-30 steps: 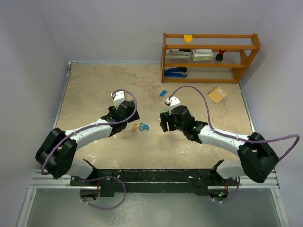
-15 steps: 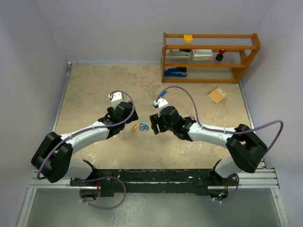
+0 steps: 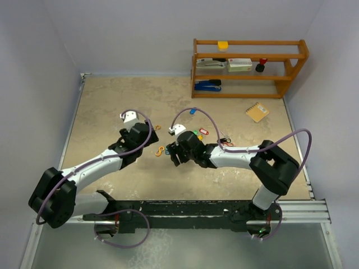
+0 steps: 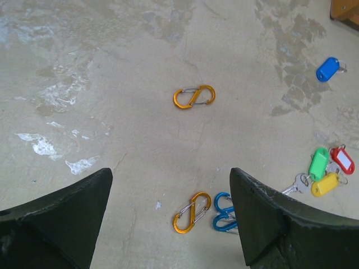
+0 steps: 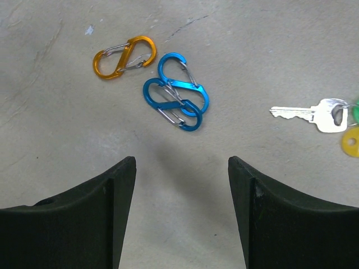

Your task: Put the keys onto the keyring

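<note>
Two sets of dark jaws stand apart and empty. The left gripper (image 4: 169, 185) gapes wide above the mottled beige table (image 4: 112, 67) with nothing between its fingers. The right gripper (image 5: 181, 168) is also parted, hovering just short of a pair of overlapping blue metal figure-eight clips (image 5: 175, 92) without touching them. An orange metal figure-eight clip (image 5: 123, 58) lies just beside the blue pair, and a second orange figure-eight clip (image 4: 194, 97) lies apart from them, toward the table's far edge. The keys sit near the middle of the table: a small silver key (image 5: 308, 115) bunched with a green plastic tag (image 4: 320, 163), a yellow plastic tag (image 4: 325, 184) and a red plastic tag (image 4: 343, 159). A blue plastic tag lies alone nearer the far edge. The red tag carries a white label window, too small to read.
</note>
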